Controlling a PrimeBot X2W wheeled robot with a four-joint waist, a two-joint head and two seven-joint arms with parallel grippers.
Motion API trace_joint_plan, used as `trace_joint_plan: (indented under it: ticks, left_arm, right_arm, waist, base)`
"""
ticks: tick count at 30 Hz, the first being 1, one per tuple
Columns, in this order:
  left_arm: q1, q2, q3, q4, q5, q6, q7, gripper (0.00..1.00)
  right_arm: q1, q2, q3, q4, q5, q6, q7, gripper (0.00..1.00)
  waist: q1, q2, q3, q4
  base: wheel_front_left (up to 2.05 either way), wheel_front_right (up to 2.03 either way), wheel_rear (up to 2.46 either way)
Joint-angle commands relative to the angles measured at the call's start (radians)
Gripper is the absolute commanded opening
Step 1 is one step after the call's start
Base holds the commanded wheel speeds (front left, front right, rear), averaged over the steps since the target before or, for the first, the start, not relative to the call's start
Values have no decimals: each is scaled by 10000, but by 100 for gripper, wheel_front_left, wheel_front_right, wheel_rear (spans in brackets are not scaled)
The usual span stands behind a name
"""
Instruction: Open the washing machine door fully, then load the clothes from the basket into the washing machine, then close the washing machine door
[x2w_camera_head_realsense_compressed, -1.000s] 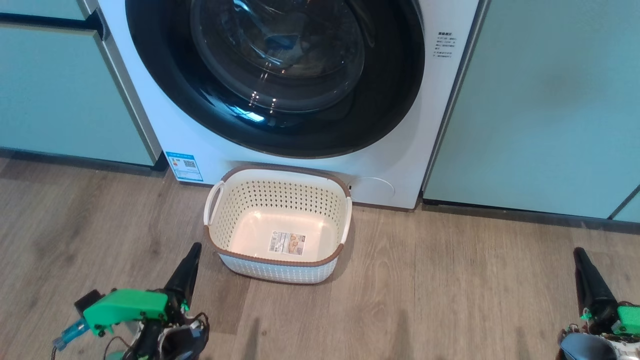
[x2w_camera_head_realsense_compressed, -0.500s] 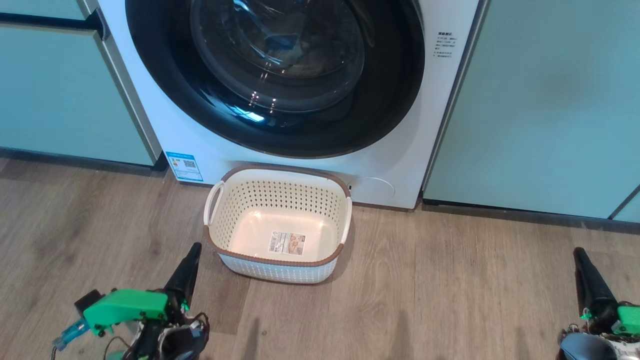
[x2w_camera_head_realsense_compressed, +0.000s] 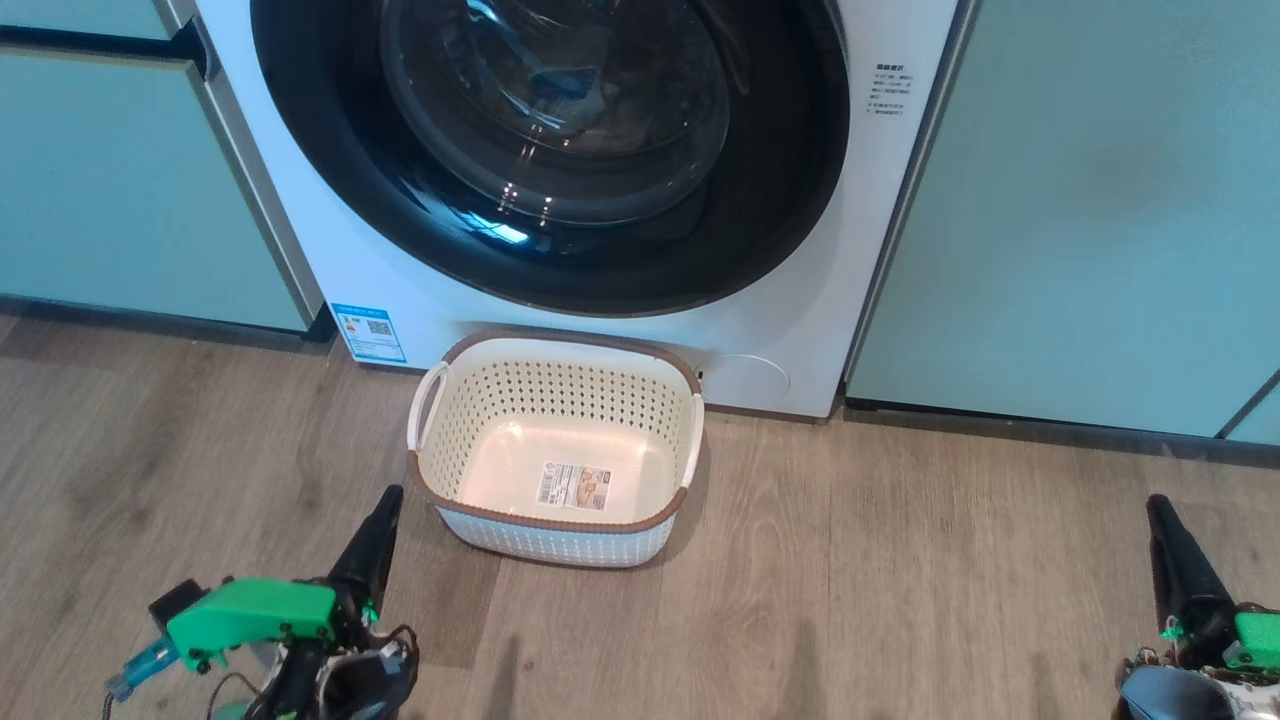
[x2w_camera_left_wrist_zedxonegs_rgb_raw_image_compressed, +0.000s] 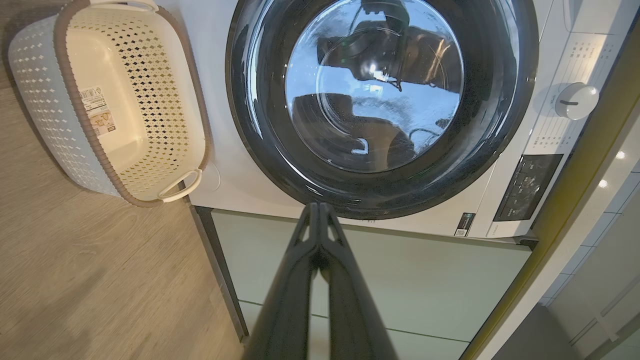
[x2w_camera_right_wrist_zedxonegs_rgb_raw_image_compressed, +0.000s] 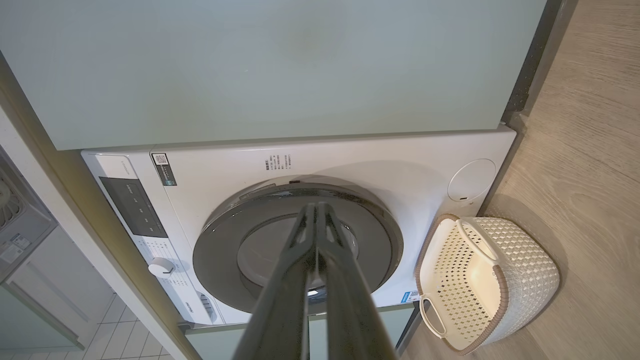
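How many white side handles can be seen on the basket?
2. In the head view, the left handle sits on the left end of the basket, and the right handle sits on its right end. None seems hidden.

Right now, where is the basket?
In the head view the basket sits mid-frame on the wooden floor, just in front of the washing machine, below its round door.

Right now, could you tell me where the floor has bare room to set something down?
Bare floor lies right of the basket, before the green cabinet, and left of it too. Tight between basket and washing machine.
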Motion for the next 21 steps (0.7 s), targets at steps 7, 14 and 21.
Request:
trace_joint_plan:
  ticks: [7, 14, 21]
  left_arm:
    - [-560, 68, 347, -355, -53, -14, 63, 0]
    - [-560, 68, 347, -355, -53, -14, 63, 0]
    - [-560, 68, 347, -355, -53, -14, 63, 0]
  right_arm:
    - [-548, -217, 157, -370, 77, -29, 54, 0]
    - [-548, -217, 157, -370, 77, -29, 54, 0]
    - [-548, -217, 157, -370, 77, -29, 54, 0]
  waist:
    - [-1, 0, 0, 0]
    - [-1, 0, 0, 0]
    - [-1, 0, 0, 0]
  base:
    - [0, 0, 0]
    - [0, 0, 0]
    - [0, 0, 0]
